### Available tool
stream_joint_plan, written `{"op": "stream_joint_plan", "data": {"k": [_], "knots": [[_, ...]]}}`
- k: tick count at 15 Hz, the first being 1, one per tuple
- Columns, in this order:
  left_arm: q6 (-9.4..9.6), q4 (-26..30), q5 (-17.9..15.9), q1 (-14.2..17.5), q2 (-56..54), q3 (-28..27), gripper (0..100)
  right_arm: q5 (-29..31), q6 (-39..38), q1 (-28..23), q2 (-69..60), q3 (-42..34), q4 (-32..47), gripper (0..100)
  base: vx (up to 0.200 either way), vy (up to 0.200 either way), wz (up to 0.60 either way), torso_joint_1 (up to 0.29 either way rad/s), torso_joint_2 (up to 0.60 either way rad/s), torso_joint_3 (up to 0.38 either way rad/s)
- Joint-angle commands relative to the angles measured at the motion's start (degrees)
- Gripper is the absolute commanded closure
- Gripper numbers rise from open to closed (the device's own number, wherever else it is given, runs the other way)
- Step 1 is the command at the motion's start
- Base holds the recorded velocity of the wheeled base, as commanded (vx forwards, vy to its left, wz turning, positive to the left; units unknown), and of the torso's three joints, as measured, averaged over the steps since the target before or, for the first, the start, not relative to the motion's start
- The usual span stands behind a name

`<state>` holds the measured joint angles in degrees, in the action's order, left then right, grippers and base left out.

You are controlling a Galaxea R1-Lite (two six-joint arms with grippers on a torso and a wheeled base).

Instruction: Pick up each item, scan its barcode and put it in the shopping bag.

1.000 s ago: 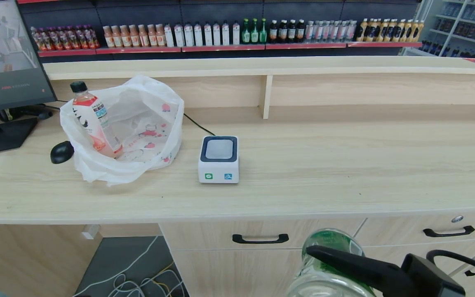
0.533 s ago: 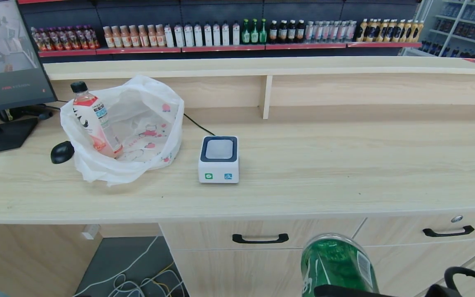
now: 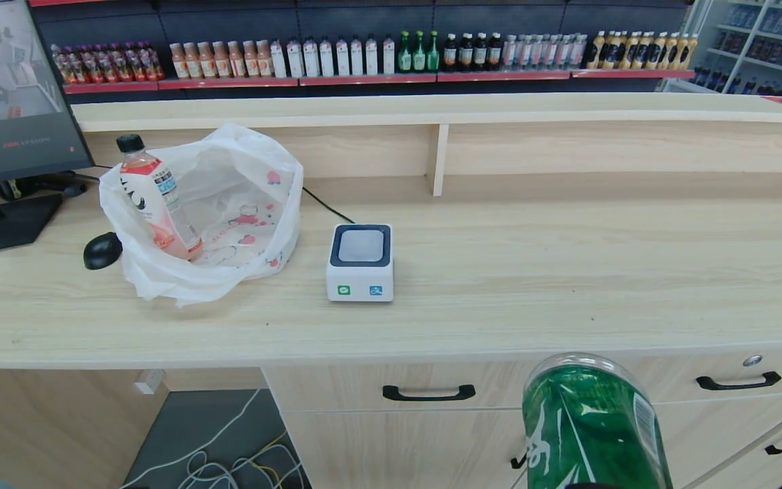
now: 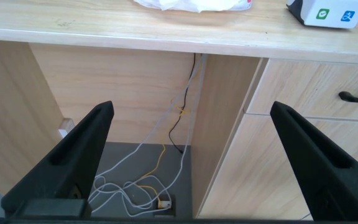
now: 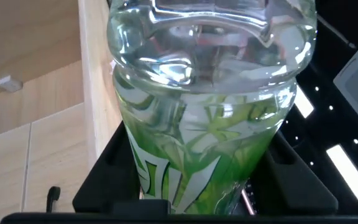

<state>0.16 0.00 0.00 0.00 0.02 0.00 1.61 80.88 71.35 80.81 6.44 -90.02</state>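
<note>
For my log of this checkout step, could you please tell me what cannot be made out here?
- Green-labelled clear plastic bottle: one end cut off by the head view's bottom edge; print on its white label patch too small to read.
- White box scanner: cut by the left wrist view's top edge.
- White plastic shopping bag: likewise cut by that top edge.

bottle (image 3: 157,204) in bag (image 3: 277,204), left of scanner (image 3: 360,263)

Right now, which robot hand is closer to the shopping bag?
Left. The left gripper hangs low before the counter, roughly below the shopping bag, fingers open. The right gripper, holding the green bottle, is off to the right, past the scanner.
</note>
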Motion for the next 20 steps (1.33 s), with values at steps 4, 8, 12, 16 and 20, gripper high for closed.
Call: {"op": "stream_joint_plan", "data": {"k": [4,8,12,16,20], "knots": [[0.02,0.0,0.0,0.0,0.0,0.0,0,0.0,1.6,0.0,-0.2,-0.3,0.0,100,0.0,0.0,0.0,0.0,0.0,0.0],[0.02,0.0,0.0,0.0,0.0,0.0,0,-0.4,3.9,0.0,0.0,0.4,0.0,100,0.0,0.0,0.0,0.0,0.0,0.0],[0.02,0.0,0.0,0.0,0.0,0.0,0,-2.6,6.7,0.0,1.6,2.6,0.0,100,0.0,0.0,0.0,0.0,0.0,0.0],[0.02,0.0,0.0,0.0,0.0,0.0,0,-3.2,7.3,0.0,2.5,4.0,0.0,100,0.0,0.0,0.0,0.0,0.0,0.0],[0.02,0.0,0.0,0.0,0.0,0.0,0,-3.2,8.6,0.0,3.1,4.9,0.0,100,0.0,0.0,0.0,0.0,0.0,0.0]]}}
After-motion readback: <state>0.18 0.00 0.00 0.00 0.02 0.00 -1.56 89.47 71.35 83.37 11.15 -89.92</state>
